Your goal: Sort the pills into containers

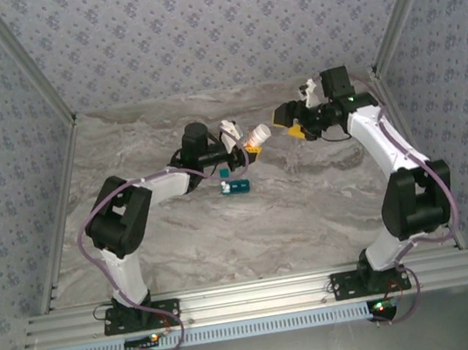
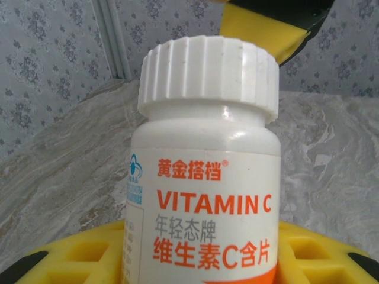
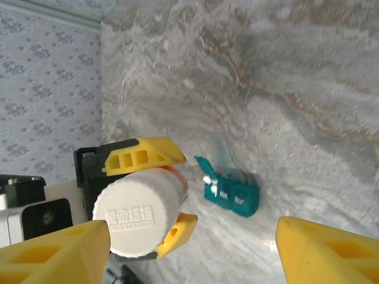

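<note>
pill box [image 1: 237, 187] lies on the marble table [image 1: 309, 208] (one lid raised), near the left gripper [image 1: 243, 147], whose jaws clamp a vitamin bottle [image 2: 204, 207]. right gripper [image 1: 293, 126] jaws stand wide apart, empty, facing the white cap [image 3: 133, 216].

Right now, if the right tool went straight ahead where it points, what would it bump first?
Probably the white cap of the vitamin bottle that the left tool holds, facing the open right tool. How far off it is, I cannot tell.
</note>
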`<action>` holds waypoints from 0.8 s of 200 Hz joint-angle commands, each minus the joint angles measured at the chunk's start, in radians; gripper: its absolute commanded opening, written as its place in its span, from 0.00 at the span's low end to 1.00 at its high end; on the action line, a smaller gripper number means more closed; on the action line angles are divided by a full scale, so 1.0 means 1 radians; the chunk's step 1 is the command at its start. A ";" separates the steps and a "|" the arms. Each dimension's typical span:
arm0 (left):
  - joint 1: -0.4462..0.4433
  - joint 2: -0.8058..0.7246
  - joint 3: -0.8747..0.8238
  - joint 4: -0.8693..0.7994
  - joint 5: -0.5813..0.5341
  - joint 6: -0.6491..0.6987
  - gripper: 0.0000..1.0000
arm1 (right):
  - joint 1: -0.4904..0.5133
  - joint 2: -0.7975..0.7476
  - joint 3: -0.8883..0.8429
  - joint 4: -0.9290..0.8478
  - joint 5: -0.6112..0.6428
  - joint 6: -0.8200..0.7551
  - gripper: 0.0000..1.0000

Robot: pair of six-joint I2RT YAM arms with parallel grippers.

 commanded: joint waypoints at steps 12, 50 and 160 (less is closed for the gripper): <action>0.010 -0.028 0.038 0.047 0.036 -0.128 0.00 | 0.038 -0.116 -0.051 0.167 0.087 -0.073 0.75; 0.010 -0.030 0.039 0.052 0.069 -0.162 0.00 | 0.060 -0.084 -0.017 0.170 0.039 -0.110 0.76; 0.009 -0.046 0.035 0.052 0.083 -0.168 0.00 | 0.128 0.021 0.055 0.117 0.047 -0.121 0.71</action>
